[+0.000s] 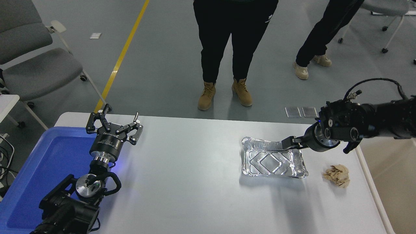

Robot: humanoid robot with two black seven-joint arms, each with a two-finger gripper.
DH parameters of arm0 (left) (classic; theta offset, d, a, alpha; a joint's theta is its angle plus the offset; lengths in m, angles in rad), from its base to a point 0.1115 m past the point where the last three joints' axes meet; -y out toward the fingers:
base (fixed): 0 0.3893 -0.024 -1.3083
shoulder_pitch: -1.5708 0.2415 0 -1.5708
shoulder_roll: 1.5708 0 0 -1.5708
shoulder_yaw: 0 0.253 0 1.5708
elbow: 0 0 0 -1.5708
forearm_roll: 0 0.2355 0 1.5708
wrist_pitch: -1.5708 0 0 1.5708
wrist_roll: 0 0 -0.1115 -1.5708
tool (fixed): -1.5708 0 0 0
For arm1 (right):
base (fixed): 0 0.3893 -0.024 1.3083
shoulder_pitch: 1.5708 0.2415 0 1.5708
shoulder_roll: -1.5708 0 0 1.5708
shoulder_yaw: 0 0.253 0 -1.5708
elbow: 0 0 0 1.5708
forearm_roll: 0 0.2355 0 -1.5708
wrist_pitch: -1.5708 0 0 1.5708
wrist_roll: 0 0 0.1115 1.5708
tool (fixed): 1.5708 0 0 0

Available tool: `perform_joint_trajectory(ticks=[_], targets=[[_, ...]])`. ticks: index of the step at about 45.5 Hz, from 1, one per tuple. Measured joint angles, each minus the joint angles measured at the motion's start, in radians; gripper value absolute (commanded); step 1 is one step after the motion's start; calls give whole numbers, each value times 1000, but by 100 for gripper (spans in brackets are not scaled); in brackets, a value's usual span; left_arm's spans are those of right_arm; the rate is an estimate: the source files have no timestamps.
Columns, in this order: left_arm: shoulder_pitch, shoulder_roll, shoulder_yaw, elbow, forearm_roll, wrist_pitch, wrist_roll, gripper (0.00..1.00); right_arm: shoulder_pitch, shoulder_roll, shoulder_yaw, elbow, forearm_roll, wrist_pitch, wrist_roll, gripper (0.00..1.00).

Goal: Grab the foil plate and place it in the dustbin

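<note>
The foil plate (273, 161) sits flat on the tabletop (195, 182). The right hand (286, 145) reaches its far rim; I cannot tell how its fingers stand. The left hand (113, 127) is parked, spread and empty. The dustbin (390, 182) is cut off.
</note>
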Motion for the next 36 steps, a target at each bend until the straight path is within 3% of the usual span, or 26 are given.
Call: perform_joint_trajectory(ticks=[36], targets=[[0,0,0,0,0,-1,0,99,-234,71,34,-255,-73,-69,-3,97]])
